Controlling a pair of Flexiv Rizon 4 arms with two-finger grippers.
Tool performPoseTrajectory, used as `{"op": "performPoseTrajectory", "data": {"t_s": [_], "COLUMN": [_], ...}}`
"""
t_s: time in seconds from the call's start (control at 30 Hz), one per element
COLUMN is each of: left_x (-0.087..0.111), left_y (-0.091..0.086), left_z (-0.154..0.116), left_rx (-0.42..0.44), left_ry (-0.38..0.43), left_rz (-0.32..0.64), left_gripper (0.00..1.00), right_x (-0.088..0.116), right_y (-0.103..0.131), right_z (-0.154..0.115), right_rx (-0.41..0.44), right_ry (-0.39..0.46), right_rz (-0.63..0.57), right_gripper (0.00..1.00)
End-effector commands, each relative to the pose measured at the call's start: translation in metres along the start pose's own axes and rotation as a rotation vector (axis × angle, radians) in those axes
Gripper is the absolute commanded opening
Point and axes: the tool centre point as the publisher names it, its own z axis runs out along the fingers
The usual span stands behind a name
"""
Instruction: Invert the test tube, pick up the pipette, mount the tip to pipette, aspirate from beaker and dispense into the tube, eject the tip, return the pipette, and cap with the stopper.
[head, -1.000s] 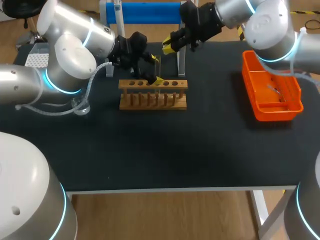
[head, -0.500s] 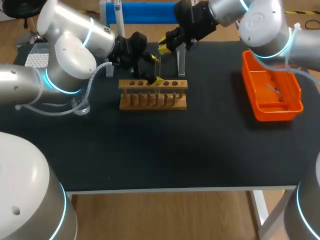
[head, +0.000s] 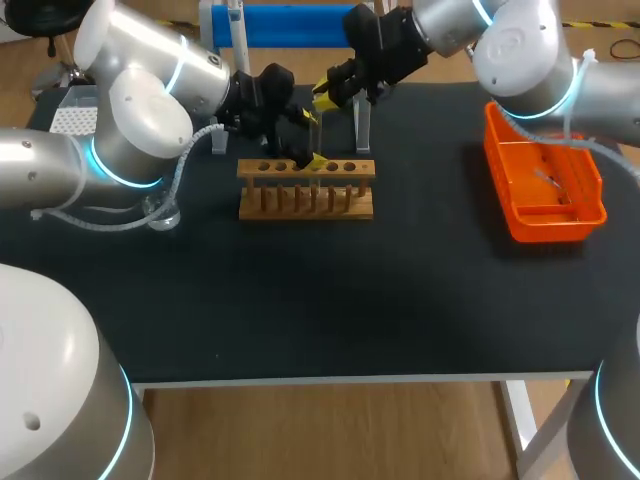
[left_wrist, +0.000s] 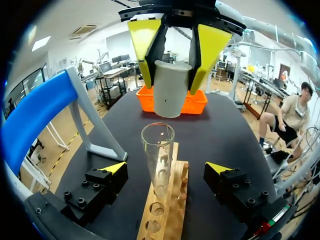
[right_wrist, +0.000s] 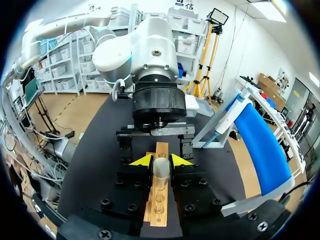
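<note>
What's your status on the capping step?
Right gripper shut on stopper, not yet on the test tube. Left gripper open around the tube, no contact. Tube upright in wooden rack, mouth unobstructed.

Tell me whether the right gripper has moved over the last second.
Yes: the right gripper shifted left and farther back, judged against the wooden rack.

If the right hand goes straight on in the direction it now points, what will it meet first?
Probably the open mouth of the test tube in the wooden rack: the stopper held in the right hand hangs above it, apart. Exact alignment is hard to judge.
</note>
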Motion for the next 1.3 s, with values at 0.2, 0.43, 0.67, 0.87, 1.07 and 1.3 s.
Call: {"op": "performPoseTrajectory", "data": {"t_s": [0.2, 0.43, 0.67, 0.87, 1.07, 1.3], "left_x": [0.000, 0.000, 0.000, 0.000, 0.000, 0.000], "left_y": [0.000, 0.000, 0.000, 0.000, 0.000, 0.000], "left_z": [0.000, 0.000, 0.000, 0.000, 0.000, 0.000], "left_rx": [0.001, 0.001, 0.001, 0.001, 0.001, 0.001], "left_ry": [-0.001, -0.001, -0.001, -0.001, -0.001, -0.001], "left_rz": [0.000, 0.000, 0.000, 0.000, 0.000, 0.000], "left_gripper": [1.00, 1.00, 1.00, 1.00, 1.00, 1.00], "right_x": [-0.002, -0.001, 0.000, 0.001, 0.003, 0.004], "right_y": [0.000, 0.000, -0.004, -0.006, -0.009, -0.011], "right_z": [0.003, 0.006, 0.009, 0.011, 0.013, 0.014], "right_rx": [0.009, 0.015, 0.023, 0.030, 0.035, 0.040], "right_ry": [0.010, 0.015, 0.018, 0.021, 0.024, 0.025], "right_rz": [0.001, 0.000, 0.003, 0.006, 0.011, 0.015], "right_gripper": [0.00, 0.00, 0.00, 0.00, 0.00, 0.00]}}
